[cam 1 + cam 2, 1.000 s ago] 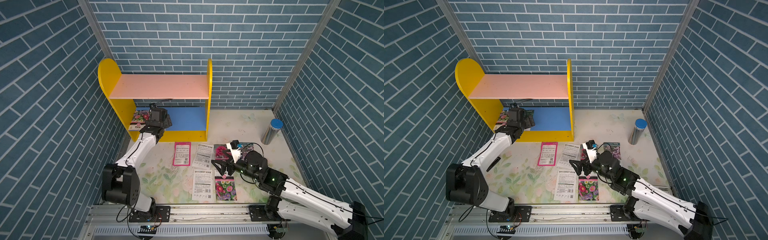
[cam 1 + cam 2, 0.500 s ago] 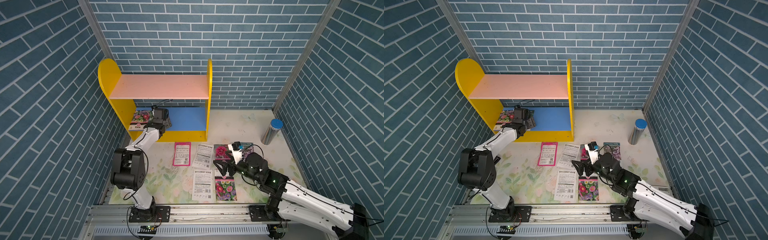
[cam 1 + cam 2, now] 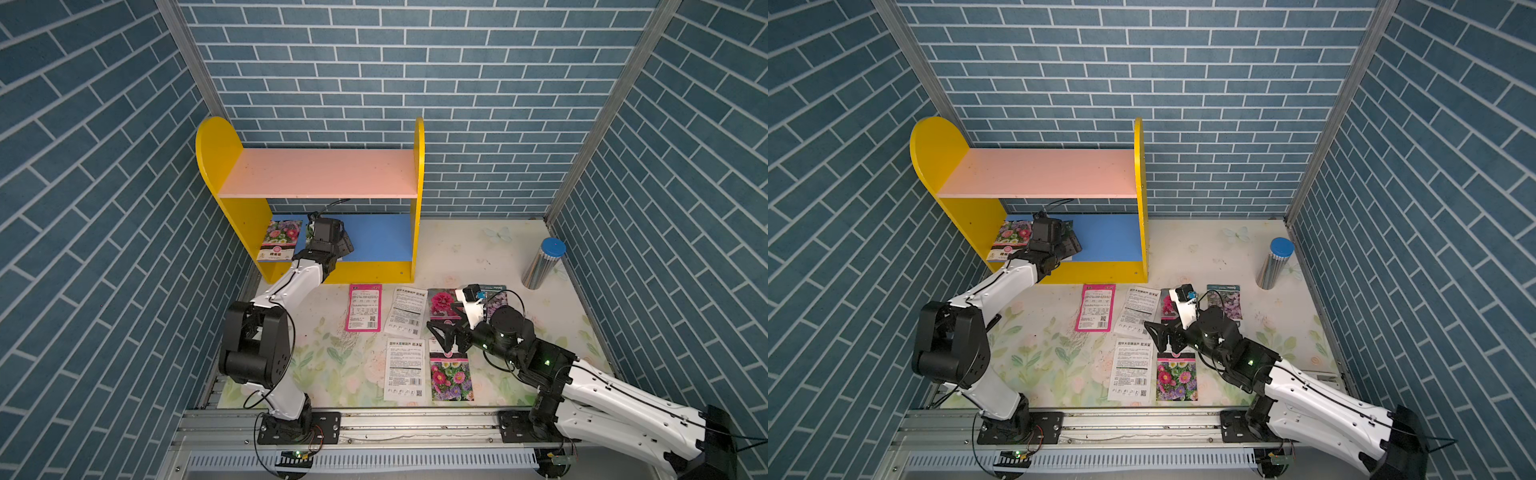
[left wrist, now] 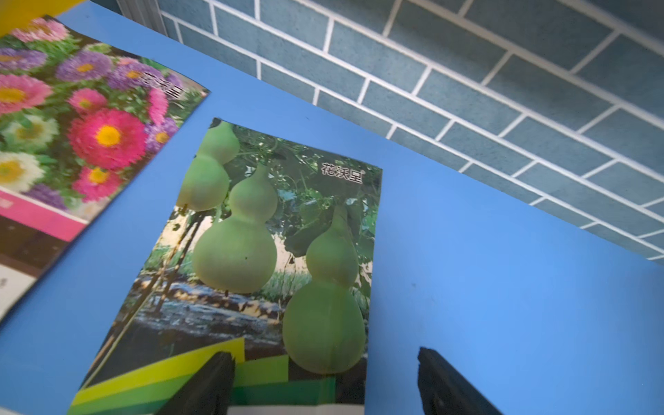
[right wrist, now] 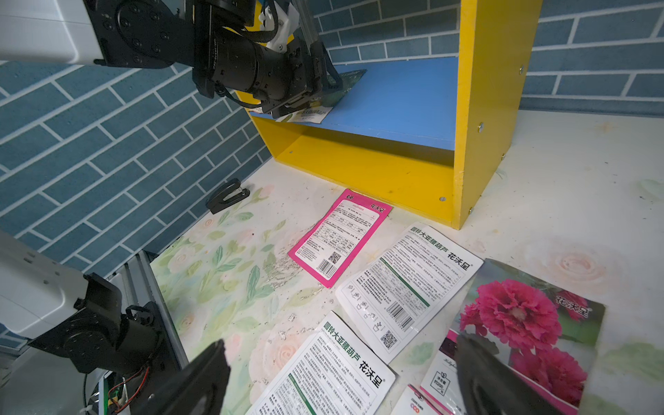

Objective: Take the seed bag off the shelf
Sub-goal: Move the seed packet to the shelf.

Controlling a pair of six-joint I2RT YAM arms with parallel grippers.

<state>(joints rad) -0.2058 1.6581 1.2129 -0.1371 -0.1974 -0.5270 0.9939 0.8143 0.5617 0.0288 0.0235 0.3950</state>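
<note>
**Item 1.** My left end effector: jaws spread, nothing pinched. One jaw is over the gourd seed bag, the other over the bare blue lower board. The bag lies flat on that board of the shelf, with a flower seed bag just beside it.

**Item 2.** My right end effector: spread wide and empty above the worktop, where several bags lie.

**Status.** I am positioned at the bag. By my estimate the grip, lift-out and set-down are outstanding.

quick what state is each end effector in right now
Left end effector: open, over the gourd seed bag, not gripping it.
Right end effector: open, empty.
</note>
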